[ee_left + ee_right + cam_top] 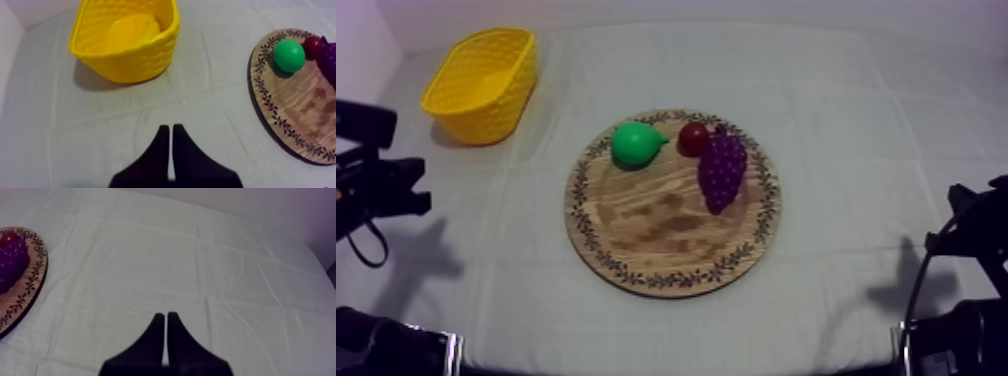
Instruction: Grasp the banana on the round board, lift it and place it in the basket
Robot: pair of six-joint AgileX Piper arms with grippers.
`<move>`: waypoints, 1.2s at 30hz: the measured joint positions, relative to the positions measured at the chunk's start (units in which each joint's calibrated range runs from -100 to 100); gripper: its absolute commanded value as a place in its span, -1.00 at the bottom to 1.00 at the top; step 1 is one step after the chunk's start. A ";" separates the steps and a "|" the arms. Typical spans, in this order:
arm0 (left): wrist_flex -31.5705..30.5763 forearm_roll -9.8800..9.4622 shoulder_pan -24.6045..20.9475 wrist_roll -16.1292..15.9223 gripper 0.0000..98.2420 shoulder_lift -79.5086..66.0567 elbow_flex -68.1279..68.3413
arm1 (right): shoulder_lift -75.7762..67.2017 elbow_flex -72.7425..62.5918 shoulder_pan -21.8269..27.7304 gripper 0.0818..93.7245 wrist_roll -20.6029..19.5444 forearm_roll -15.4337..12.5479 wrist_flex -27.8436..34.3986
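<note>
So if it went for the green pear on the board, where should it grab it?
Probably round the fat body of the pear, coming down from above. It lies on its side on the wooden board, narrow tip pointing at the small red fruit close by, so the grip should span the body, away from that tip.

one each: board (656,228); basket (486,112); pear (634,144); grapes (721,172); small red fruit (693,137); seemingly banana (131,31)

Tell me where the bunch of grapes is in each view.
Top view: bunch of grapes on the wooden board's right half, beside the small red fruit.
Left wrist view: grapes on the board, beside the small red fruit, past the pear.
Right wrist view: grapes on the board, near its patterned rim.
Shared landmark: the wooden board.
</note>
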 measured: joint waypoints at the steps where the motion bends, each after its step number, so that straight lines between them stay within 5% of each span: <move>1: -0.13 0.00 -0.25 -0.07 -1.00 -2.28 1.76 | 0.00 0.00 0.00 -0.99 0.00 0.00 0.00; 8: -0.01 -0.21 -1.33 0.23 -1.00 -17.30 11.58 | 0.00 0.00 0.00 -0.99 0.00 0.00 0.00; 18: 3.22 -4.90 -0.51 4.85 -1.00 -34.66 17.82 | 0.00 0.00 0.00 -0.99 0.00 0.00 0.00; 25: 6.08 -10.22 1.11 10.15 -1.00 -40.38 17.89 | 0.00 0.00 0.00 -0.99 -0.18 0.00 0.00; 36: 2.71 -12.23 2.93 21.28 -1.00 -40.96 19.07 | 0.00 0.00 0.00 -0.99 0.00 0.00 0.00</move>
